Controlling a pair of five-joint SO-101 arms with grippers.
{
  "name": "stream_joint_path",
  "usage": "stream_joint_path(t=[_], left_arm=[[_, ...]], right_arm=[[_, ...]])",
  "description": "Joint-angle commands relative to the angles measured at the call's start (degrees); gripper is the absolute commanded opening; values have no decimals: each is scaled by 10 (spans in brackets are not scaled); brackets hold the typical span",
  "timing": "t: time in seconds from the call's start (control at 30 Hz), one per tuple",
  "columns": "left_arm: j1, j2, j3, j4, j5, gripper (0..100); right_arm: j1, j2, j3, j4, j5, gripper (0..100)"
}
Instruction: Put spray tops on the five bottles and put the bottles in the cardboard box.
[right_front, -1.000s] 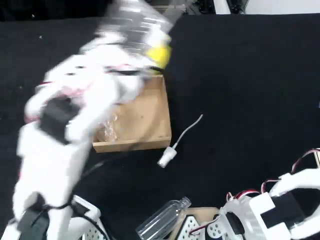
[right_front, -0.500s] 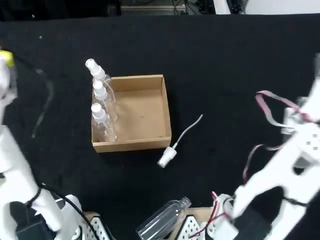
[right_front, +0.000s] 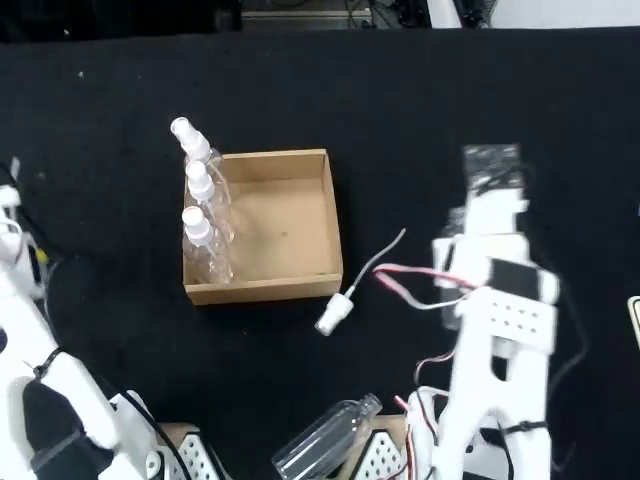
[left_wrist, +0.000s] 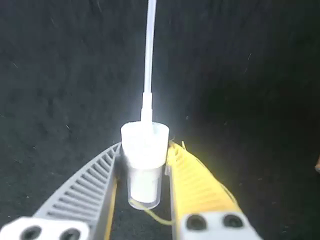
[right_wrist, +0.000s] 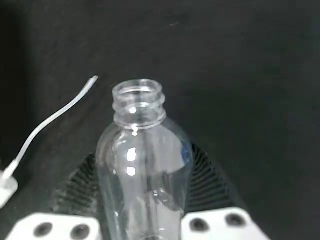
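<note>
Right arm (right_front: 495, 300) swung inward, end effector (right_wrist: 144, 156) seemingly clamping uncapped bottle (right_wrist: 139, 107)

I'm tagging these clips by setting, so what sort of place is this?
Probably a robotics lab bench: a white left arm and right arm over a black-covered table, a cardboard box with spray bottles, and cables along the far edge.

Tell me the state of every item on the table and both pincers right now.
Left pincer: shut on held spray top.
Right pincer: shut on held bottle, uncapped.
Three boxed bottles: tops on.
Cardboard box: open, partly filled.
Loose spray top: lying on the cloth, unattached.
Lying bottle: on its side, uncapped.
</note>
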Motion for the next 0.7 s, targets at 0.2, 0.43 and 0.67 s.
stream_joint_path(t=[0.2,0.43,0.67], left_arm=[[-68,-16,199,-178,-127,104],[-73,-16,239,-191,-222,288],[-124,-17,224,-194,-345,289]], right_arm=[[-61,-30,76,-80,-57,11],[-61,-30,95,-84,-61,11],[-57,-30,132,-105,-61,11]])
